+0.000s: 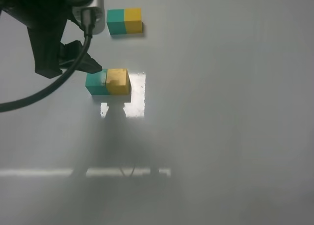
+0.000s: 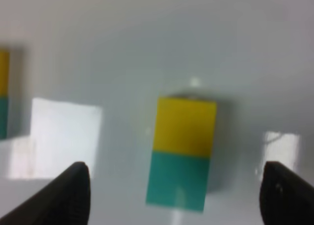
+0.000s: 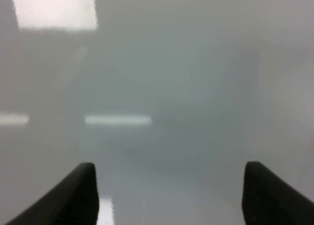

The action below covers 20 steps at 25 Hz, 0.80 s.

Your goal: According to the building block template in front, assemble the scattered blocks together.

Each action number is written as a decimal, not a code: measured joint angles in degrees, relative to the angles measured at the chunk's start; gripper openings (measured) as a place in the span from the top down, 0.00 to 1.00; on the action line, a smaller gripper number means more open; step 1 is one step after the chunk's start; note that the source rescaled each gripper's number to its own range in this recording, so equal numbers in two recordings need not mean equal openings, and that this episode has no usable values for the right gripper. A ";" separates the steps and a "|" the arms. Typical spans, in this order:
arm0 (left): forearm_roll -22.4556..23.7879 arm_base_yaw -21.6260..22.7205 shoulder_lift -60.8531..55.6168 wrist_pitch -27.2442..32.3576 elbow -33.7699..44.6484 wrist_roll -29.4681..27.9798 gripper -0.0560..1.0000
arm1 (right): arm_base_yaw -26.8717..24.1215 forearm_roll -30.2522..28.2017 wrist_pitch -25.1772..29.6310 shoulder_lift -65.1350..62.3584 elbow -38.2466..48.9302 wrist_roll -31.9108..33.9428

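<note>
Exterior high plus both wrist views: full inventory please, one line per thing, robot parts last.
building block template: 1 bar of two joined cubes, teal-green on the left and yellow on the right in the exterior high view, at the far end of the table.
teal-green block: 1, mid table, flush against the yellow block, beside the left gripper.
yellow block: 1, to the right of the teal-green block, touching it; the order matches the template.
table: 1, glossy grey-white, with bright light reflections.
left gripper: 1, black, open, holding nothing, next to the joined pair.
right gripper: 1, black, open, over bare table; seen only in its own wrist view.
</note>
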 joint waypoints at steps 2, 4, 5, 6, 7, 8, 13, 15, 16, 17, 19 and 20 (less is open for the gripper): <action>5.71 0.00 -2.04 3.51 -0.14 -1.77 0.00 | 0.00 0.00 0.00 0.00 0.00 0.00; 10.46 0.13 -4.39 4.88 -0.14 -5.13 0.01 | 0.00 0.00 0.00 0.00 0.00 0.00; 12.23 0.37 -5.79 5.09 -0.14 -7.22 0.01 | 0.00 0.00 0.00 0.00 0.00 0.00; 13.52 0.80 -7.26 5.17 -0.14 -8.88 0.01 | 0.00 0.00 0.00 0.00 0.00 0.00; 14.53 1.34 -8.72 5.24 -0.14 -10.28 0.01 | 0.00 0.00 0.00 0.00 0.00 0.00; 15.90 1.87 -9.95 5.28 0.04 -11.57 0.01 | 0.00 0.00 0.00 0.00 0.00 0.00; 21.25 8.34 -17.69 5.28 4.87 -20.58 0.01 | 0.00 0.00 0.00 0.00 0.00 0.00; 21.51 12.88 -20.91 5.28 8.50 -24.09 0.01 | 0.00 0.00 0.00 0.00 0.00 0.00; 21.16 15.73 -22.74 5.28 10.95 -25.88 0.01 | 0.00 0.00 0.00 0.00 0.00 0.00; 20.20 18.84 -24.67 5.30 13.14 -27.09 0.01 | 0.00 0.00 0.00 0.00 0.00 0.00; 17.11 25.14 -28.40 5.36 18.80 -28.26 0.01 | 0.00 0.00 0.00 0.00 0.00 0.00; 14.92 28.85 -30.55 5.36 21.74 -28.57 0.01 | 0.00 0.00 0.00 0.00 0.00 0.00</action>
